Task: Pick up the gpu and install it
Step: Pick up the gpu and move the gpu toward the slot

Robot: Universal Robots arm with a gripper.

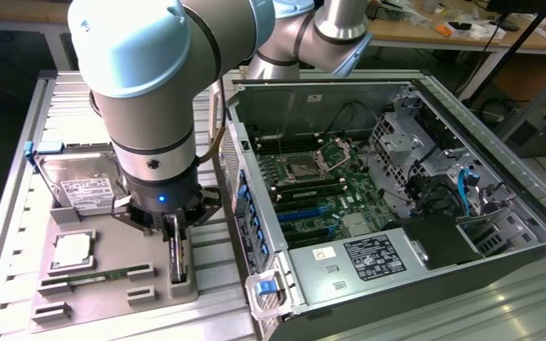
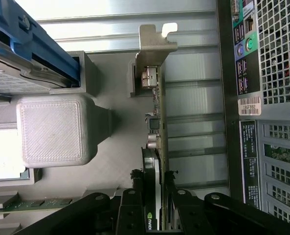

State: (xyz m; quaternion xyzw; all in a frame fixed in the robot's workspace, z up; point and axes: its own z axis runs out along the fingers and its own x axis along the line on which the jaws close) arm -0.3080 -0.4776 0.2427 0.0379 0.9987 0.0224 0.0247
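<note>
Green gpu (image 2: 160,122) stands on edge, clamped in hand (image 2: 153,188), parallel to case (image 1: 311,99).

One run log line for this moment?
gripper: shut on thin green gpu card with silver bracket | card: on edge in grey plastic tray | metal computer case: card not yet inside

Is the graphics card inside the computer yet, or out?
Out. The gpu stands on edge in its grey holder beside the open computer case, with the jaws closed on it.
</note>
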